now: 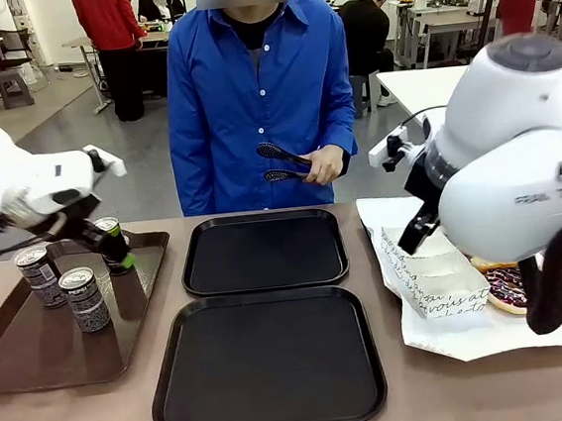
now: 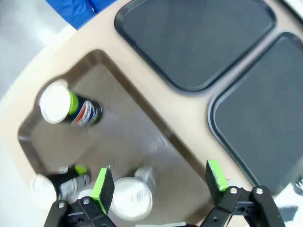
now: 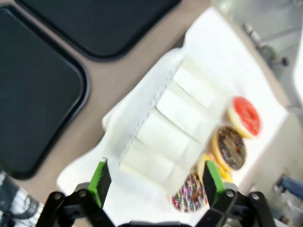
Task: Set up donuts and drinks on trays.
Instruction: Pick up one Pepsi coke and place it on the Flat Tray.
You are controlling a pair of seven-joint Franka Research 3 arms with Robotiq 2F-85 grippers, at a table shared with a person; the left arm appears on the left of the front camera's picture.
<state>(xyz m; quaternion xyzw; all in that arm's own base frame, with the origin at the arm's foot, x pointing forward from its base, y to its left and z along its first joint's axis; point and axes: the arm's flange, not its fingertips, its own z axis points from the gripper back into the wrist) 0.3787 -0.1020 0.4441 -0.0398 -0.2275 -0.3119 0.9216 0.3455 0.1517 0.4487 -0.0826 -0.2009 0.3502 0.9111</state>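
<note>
Three dark patterned cans stand on a brown tray [image 1: 16, 355]: one [image 1: 38, 276] at the left, one [image 1: 83, 299] nearer me, one [image 1: 110, 237] at the far side. My left gripper [image 2: 158, 184] hangs open over them, and one can's silver top [image 2: 130, 198] shows just inside its left finger. In the front view the left gripper [image 1: 116, 254] is by the far can. Two black trays, the far tray [image 1: 265, 254] and the near tray [image 1: 266, 366], lie bare. My right gripper [image 3: 154, 182] is open above white paper sleeves [image 3: 165, 127] and iced donuts [image 3: 229, 146].
A person in a blue shirt stands across the table holding black tongs [image 1: 284, 162]. The donuts lie on white paper [image 1: 453, 338] at the table's right, with a sprinkled chocolate one [image 1: 508, 290] under my right arm. The brown tray reaches the table's left edge.
</note>
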